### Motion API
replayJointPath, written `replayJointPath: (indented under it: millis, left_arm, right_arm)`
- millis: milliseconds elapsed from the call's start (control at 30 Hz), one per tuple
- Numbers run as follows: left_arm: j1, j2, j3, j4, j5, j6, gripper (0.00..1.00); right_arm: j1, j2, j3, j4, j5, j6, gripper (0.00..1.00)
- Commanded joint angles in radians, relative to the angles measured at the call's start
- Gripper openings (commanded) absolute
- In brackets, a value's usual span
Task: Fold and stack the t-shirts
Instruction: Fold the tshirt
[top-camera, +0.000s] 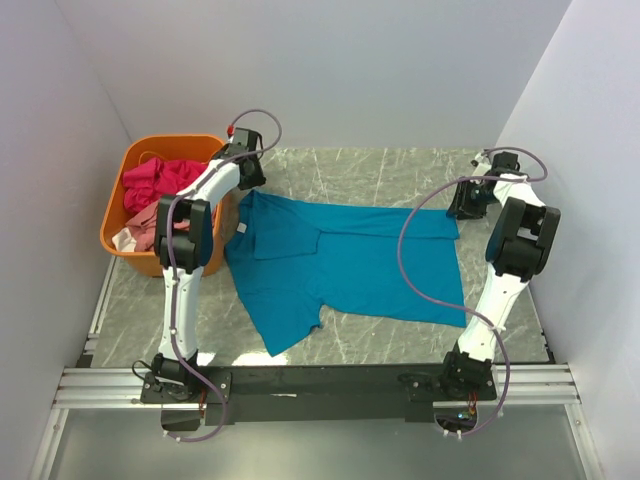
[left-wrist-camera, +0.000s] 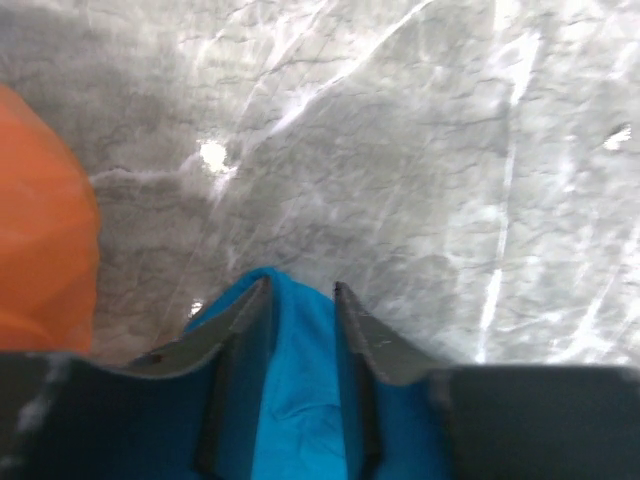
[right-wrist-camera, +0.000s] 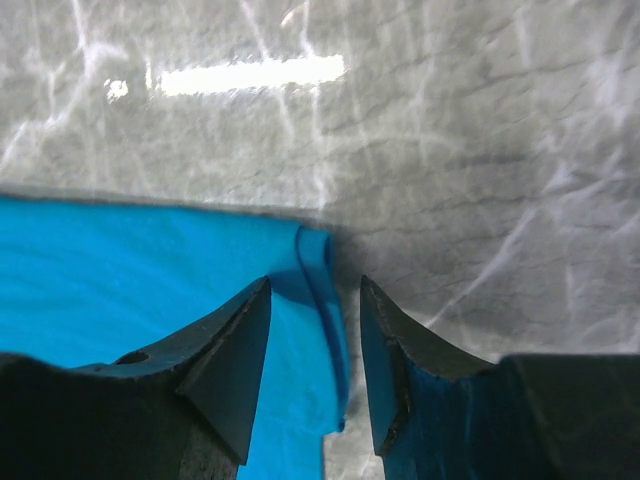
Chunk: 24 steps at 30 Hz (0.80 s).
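A teal-blue t-shirt (top-camera: 350, 260) lies spread on the marbled table, partly folded near its collar. My left gripper (top-camera: 247, 186) is at the shirt's far left corner; in the left wrist view its jaws (left-wrist-camera: 300, 285) stand apart with teal cloth (left-wrist-camera: 300, 400) lying loose between them. My right gripper (top-camera: 466, 204) is at the far right corner; its jaws (right-wrist-camera: 315, 282) are open around the rolled hem (right-wrist-camera: 318, 300), which does not touch the right finger. A magenta-pink t-shirt (top-camera: 155, 180) and a salmon-pink t-shirt (top-camera: 145, 225) lie crumpled in the basket.
The orange basket (top-camera: 108, 228) stands at the table's left edge, close beside the left arm, and shows in the left wrist view (left-wrist-camera: 40, 220). White walls close in the back and sides. Bare marbled table (top-camera: 390, 170) lies beyond the shirt.
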<state>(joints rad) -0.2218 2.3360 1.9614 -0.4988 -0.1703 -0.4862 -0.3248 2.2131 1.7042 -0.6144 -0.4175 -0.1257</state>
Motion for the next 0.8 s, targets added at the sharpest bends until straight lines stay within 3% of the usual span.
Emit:
replayJointPath:
  millis: [0, 433, 533, 667, 767]
  left_arm:
    - [0.006, -0.067, 0.051, 0.002, 0.043, -0.005, 0.38]
    - [0.006, -0.334, -0.016, 0.052, 0.160, -0.057, 0.41]
    - [0.006, -0.426, -0.085, 0.084, 0.179, -0.064, 0.41]
    - [0.006, -0.529, -0.179, 0.117, 0.201, -0.068, 0.41]
    - [0.006, -0.599, -0.246, 0.132, 0.221, -0.052, 0.41]
  right_arm:
    - [0.007, 0.025, 0.066, -0.097, -0.052, -0.023, 0.48]
    - [0.016, 0.102, 0.179, -0.244, -0.086, -0.045, 0.42]
    - [0.020, 0.123, 0.218, -0.274, -0.083, -0.052, 0.32]
    - [0.020, 0.132, 0.238, -0.265, -0.067, -0.049, 0.08]
    - [0.021, 0.128, 0.262, -0.242, -0.034, -0.034, 0.00]
